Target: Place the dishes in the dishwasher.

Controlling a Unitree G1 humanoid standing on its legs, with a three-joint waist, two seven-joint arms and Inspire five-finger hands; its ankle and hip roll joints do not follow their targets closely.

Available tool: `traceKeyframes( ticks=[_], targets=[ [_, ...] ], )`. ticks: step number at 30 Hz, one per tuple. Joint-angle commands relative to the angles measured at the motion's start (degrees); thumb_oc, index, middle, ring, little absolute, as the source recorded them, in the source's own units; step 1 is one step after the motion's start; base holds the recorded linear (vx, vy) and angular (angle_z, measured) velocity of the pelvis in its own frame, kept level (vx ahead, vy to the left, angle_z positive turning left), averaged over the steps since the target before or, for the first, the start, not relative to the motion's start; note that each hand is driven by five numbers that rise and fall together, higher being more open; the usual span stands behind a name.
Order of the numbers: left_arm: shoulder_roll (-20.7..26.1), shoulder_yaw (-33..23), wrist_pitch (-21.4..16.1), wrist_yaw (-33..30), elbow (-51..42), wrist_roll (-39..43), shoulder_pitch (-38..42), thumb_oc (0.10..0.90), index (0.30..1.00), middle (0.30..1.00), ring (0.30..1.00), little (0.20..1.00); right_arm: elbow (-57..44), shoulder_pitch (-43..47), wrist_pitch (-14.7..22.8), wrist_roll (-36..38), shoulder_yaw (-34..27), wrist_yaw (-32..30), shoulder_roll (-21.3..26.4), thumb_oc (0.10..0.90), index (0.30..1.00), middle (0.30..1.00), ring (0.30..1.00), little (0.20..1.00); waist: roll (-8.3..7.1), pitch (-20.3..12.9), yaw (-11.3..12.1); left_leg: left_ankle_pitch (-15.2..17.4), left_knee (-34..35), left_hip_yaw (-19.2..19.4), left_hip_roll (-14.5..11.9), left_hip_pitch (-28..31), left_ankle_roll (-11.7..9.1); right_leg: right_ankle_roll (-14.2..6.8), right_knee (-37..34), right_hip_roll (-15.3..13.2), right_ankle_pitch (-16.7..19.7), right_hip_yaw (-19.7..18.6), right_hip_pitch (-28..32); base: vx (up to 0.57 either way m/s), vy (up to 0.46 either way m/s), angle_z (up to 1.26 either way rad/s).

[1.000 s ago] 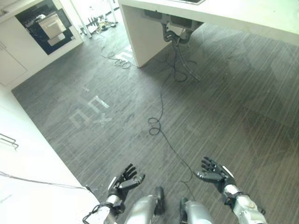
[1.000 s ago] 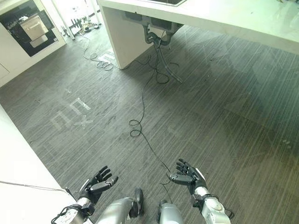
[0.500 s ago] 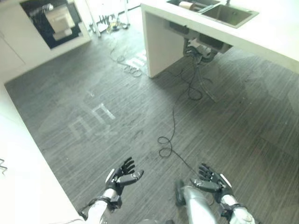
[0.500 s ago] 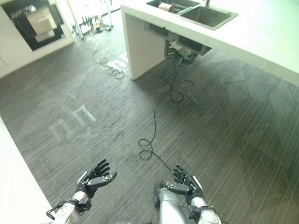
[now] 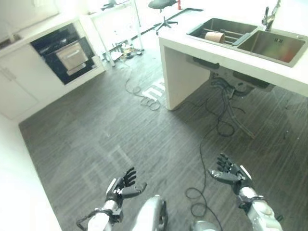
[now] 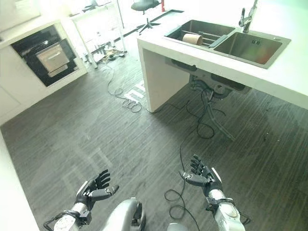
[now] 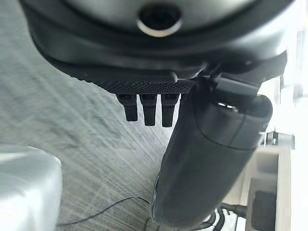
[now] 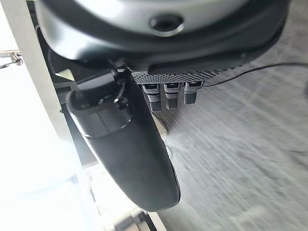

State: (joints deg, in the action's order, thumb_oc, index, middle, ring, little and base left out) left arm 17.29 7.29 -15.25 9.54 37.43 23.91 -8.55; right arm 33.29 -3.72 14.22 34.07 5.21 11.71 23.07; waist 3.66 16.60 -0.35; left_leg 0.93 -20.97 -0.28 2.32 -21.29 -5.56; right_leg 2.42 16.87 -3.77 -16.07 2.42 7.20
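Now the sink (image 6: 231,41) w/ a brown cup-like dish (image 6: 195,39) in its left basin sits upper right; 1 s ago the sink was partly out of view, so the camera moved. Left hand (image 6: 94,187) & right hand (image 6: 204,177) hang low, fingers spread, empty, over the grey floor (image 6: 120,139).

— What's ahead of me?
— A white counter (image 6: 288,72) with a double sink (image 6: 226,41); a tap (image 6: 246,17) stands behind it.
— And beneath?
— Pipes (image 6: 211,94) hang under it over grey plank floor (image 6: 96,130).
— To my left?
— A black oven (image 6: 45,55) in white cabinets (image 6: 9,103), an office chair (image 6: 144,7) further back.
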Motion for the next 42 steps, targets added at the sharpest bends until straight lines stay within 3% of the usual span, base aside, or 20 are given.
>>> traceKeyframes(
  ticks=[1, 2, 4, 7, 10, 11, 12, 16, 17, 18, 19, 22, 29, 32, 33, 34, 35, 37, 39, 42],
  targets=[
    [2.13, -0.03, -5.67, 1.67, -5.29, -1.16, 0.33, 0.800, 0.900, 0.900, 0.900, 0.900, -3.80, 1.77, 3.82, 3.75, 0.63, -1.80, 2.41, 0.800, 0.900, 0.900, 0.900, 0.900, -1.57, 1.53, 4.03, -8.27, 0.32, 0.97, 1.89, 5.74, -0.05, -3.55, 0.32, 3.69, 1.83, -1.74, -3.63, 0.27, 0.107, -0.64],
    [2.14, 0.19, -6.24, 1.73, -5.04, -1.61, 0.08, 0.800, 0.900, 0.900, 0.900, 0.900, -3.53, 1.74, 4.52, 4.10, 0.81, -1.89, 2.37, 0.800, 0.900, 0.900, 0.900, 0.900, -1.67, 1.70, 4.52, -8.21, -0.46, 1.78, 2.29, 3.79, -0.15, -3.62, 0.32, 3.28, 1.87, -1.37, -3.24, 0.32, 0.181, -0.80],
    [2.31, 0.52, -7.70, 1.64, -3.24, -1.47, 0.03, 0.800, 0.900, 0.900, 0.900, 0.900, -1.78, 2.53, 5.86, 4.37, 1.54, -1.62, 2.34, 0.800, 0.900, 0.900, 0.900, 0.900, -1.71, 0.54, 4.97, -2.64, 3.77, 0.98, 2.45, 7.28, 2.39, -4.22, 0.32, 2.18, 1.03, -0.77, -3.14, 0.25, 0.205, -0.87],
    [2.69, 0.33, -8.46, 1.24, -0.80, -2.25, 0.74, 0.800, 0.900, 0.900, 0.900, 0.900, 0.15, 3.07, 5.79, 5.94, 1.12, -0.83, 1.39, 0.800, 0.900, 0.900, 0.900, 0.900, 0.36, -1.28, 4.13, 5.14, 3.79, -1.92, 1.32, 11.87, 5.30, -5.65, 0.41, 2.39, 3.12, 1.88, -1.70, 0.31, 0.199, -0.58],
    [3.23, 0.64, -7.98, 0.72, -0.40, -2.62, 1.59, 0.800, 0.900, 0.900, 0.900, 0.900, 1.19, 3.09, 6.08, 4.85, 1.05, 0.17, 0.75, 0.800, 0.900, 0.900, 0.900, 0.900, 1.72, -1.39, 2.98, 7.27, 3.79, -1.98, 1.08, 14.72, 7.21, -7.62, 14.86, 0.94, 6.64, 3.46, -8.72, 0.21, 0.192, -0.11],
    [4.17, 1.36, -7.12, 0.25, -0.61, -2.06, 2.33, 0.800, 0.900, 0.900, 0.900, 0.900, 1.45, 2.72, 6.55, 3.58, 1.17, 0.26, 0.08, 0.800, 0.900, 0.900, 0.900, 0.900, 2.38, -0.74, 1.90, 8.51, 3.79, -1.08, 1.02, 16.73, 9.04, -7.61, 24.99, 0.87, 7.98, 3.95, -13.20, 0.23, 0.139, -0.08],
    [4.54, 1.32, -6.77, 0.18, -0.72, -2.09, 2.55, 0.800, 0.900, 0.900, 0.900, 0.900, 1.45, 2.59, 6.52, 3.63, 1.20, 0.30, -0.13, 0.800, 0.900, 0.900, 0.900, 0.900, 2.38, -0.57, 1.79, 8.90, 3.79, -0.35, 0.95, 17.13, 9.59, -7.58, 26.41, 0.25, 8.27, 5.07, -14.09, 0.27, 0.131, -0.01],
    [5.28, 0.39, -7.45, 0.71, -0.47, -1.54, 2.75, 0.800, 0.900, 0.900, 0.900, 0.900, 1.84, 2.16, 6.85, 2.64, 1.20, 1.58, -0.18, 0.800, 0.900, 0.900, 0.900, 0.900, 1.70, 0.77, 1.56, 10.61, 3.79, 1.80, 0.84, 19.51, 9.80, -7.97, 15.80, -4.98, 10.28, 8.95, -13.46, 0.22, -0.085, -0.39],
    [5.28, 0.25, -7.72, 0.37, -1.01, -1.34, 2.33, 0.800, 0.900, 0.900, 0.900, 0.900, 2.25, 2.44, 6.95, 1.54, 1.06, 2.06, 0.09, 0.800, 0.900, 0.900, 0.900, 0.900, 0.84, 1.32, 1.25, 12.00, 3.79, 2.00, 1.09, 21.07, 8.96, -8.91, 3.49, -7.40, 13.47, 9.84, -12.62, 0.28, -0.216, -0.55],
    [5.21, 0.27, -7.79, 0.19, -1.10, -1.41, 2.25, 0.800, 0.900, 0.900, 0.900, 0.900, 2.41, 2.64, 6.83, 1.49, 1.08, 2.13, 0.14, 0.800, 0.900, 0.900, 0.900, 0.900, 0.70, 1.25, 1.09, 12.34, 3.79, 1.99, 1.09, 21.23, 8.78, -9.21, 0.63, -7.98, 14.83, 10.10, -12.57, 0.36, -0.325, -0.50],
    [5.08, 0.25, -7.92, -0.69, -1.43, -1.43, 1.92, 0.800, 0.900, 0.900, 0.900, 0.900, 3.43, 3.46, 6.30, 1.05, 1.06, 2.95, 0.35, 0.800, 0.900, 0.900, 0.900, 0.900, -1.22, 1.44, 0.70, 14.76, 3.79, 2.31, 2.34, 22.74, 8.39, -11.17, 0.32, -11.87, 15.66, 7.63, -17.14, 0.30, -0.280, -0.37],
    [4.71, 0.11, -7.51, -2.31, -1.21, -1.11, 1.91, 0.800, 0.900, 0.900, 0.900, 0.900, 4.82, 4.23, 5.17, -0.89, 1.18, 3.73, 0.18, 0.800, 0.900, 0.900, 0.900, 0.900, -1.88, 0.98, 0.23, 16.96, 3.79, 2.96, 1.08, 24.55, 7.70, -12.91, 0.32, -13.88, 17.61, 5.78, -20.17, 0.34, -0.288, -0.71],
    [2.92, -1.27, -4.49, -4.85, -2.92, -1.04, 0.61, 0.800, 0.900, 0.900, 0.900, 0.900, 3.25, 5.06, 1.66, -3.70, 3.12, 2.67, 1.50, 0.800, 0.900, 0.900, 0.900, 0.900, -1.88, -1.14, 0.29, 15.77, 3.79, 3.25, -5.26, 26.72, 3.32, -11.54, 0.32, -11.44, 12.89, 9.29, -17.68, 0.30, -0.298, -0.21],
    [2.44, -1.08, -3.17, -4.23, -4.13, -0.59, 1.33, 0.800, 0.900, 0.900, 0.900, 0.900, 2.13, 4.88, 0.85, -4.68, 3.33, 2.04, 3.34, 0.800, 0.900, 0.900, 0.900, 0.900, -2.16, -0.52, 0.43, 2.19, 3.32, 2.62, -8.91, 26.34, 0.84, -8.20, 0.32, -9.30, 9.46, 8.56, -15.67, 0.28, -0.298, -0.42],
    [2.18, -0.92, -2.36, -3.85, -4.79, -0.71, 1.31, 0.800, 0.900, 0.900, 0.900, 0.900, 2.11, 4.33, 1.07, -5.16, 2.89, 1.85, 3.78, 0.800, 0.900, 0.900, 0.900, 0.900, -2.11, 0.05, 0.52, 0.36, -1.53, 2.42, -9.30, 23.40, 0.49, -7.20, 0.32, -8.54, 8.46, 8.20, -14.26, 0.23, -0.246, -0.40],
    [2.08, -0.77, -1.89, -3.60, -5.04, -1.05, 1.29, 0.800, 0.900, 0.900, 0.900, 0.900, 2.27, 4.03, 1.22, -5.35, 2.50, 1.50, 4.01, 0.800, 0.900, 0.900, 0.900, 0.900, -2.09, 0.20, 0.52, -0.54, -4.22, 2.37, -9.38, 21.36, 0.34, -6.55, 0.32, -8.11, 7.94, 7.98, -13.65, 0.31, -0.239, -0.34],
    [1.80, -0.49, -1.80, -3.39, -4.41, -1.36, 0.88, 0.800, 0.900, 0.900, 0.900, 0.900, 3.44, 3.57, 1.44, -5.32, 1.65, 2.20, 4.40, 0.800, 0.900, 0.900, 0.900, 0.900, -2.19, 0.43, 1.00, 1.25, -5.62, 2.25, -5.55, 18.54, 1.25, -6.27, 0.32, -7.01, 7.59, 7.02, -12.97, 0.30, -0.152, -0.32],
    [1.18, -0.54, -2.70, -3.26, -2.25, -1.85, 0.44, 0.800, 0.900, 0.900, 0.900, 0.900, 5.38, 3.04, 2.06, -6.17, 1.32, 3.23, 4.27, 0.800, 0.900, 0.900, 0.900, 0.900, -1.67, 0.24, 1.84, 1.38, 2.40, 1.33, -3.26, 18.61, 2.14, -6.40, 0.32, -5.16, 6.62, 6.30, -12.03, 0.34, 0.006, -0.59],
    [0.86, -0.54, -3.43, -3.26, -1.11, -1.53, 0.07, 0.800, 0.900, 0.900, 0.900, 0.900, 6.56, 3.01, 2.28, -6.81, 1.63, 3.18, 4.26, 0.800, 0.900, 0.900, 0.900, 0.900, -0.07, 0.53, 2.45, 3.30, 3.79, -1.77, -3.24, 15.56, 1.77, -6.63, 0.32, -2.99, 5.97, 5.97, -11.26, 0.25, 0.189, -0.53],
    [0.03, -0.54, -4.80, -2.79, 1.40, -1.27, -0.02, 0.800, 0.900, 0.900, 0.900, 0.900, 9.90, 3.05, 3.50, -6.36, 2.20, 2.80, 4.08, 0.800, 0.900, 0.900, 0.900, 0.900, 1.06, 1.41, 4.29, -1.31, 3.79, -3.19, -3.90, 8.82, -1.00, -6.64, 0.32, -1.30, 3.73, 4.80, -8.33, 0.21, 0.211, -0.42]
  ],
)
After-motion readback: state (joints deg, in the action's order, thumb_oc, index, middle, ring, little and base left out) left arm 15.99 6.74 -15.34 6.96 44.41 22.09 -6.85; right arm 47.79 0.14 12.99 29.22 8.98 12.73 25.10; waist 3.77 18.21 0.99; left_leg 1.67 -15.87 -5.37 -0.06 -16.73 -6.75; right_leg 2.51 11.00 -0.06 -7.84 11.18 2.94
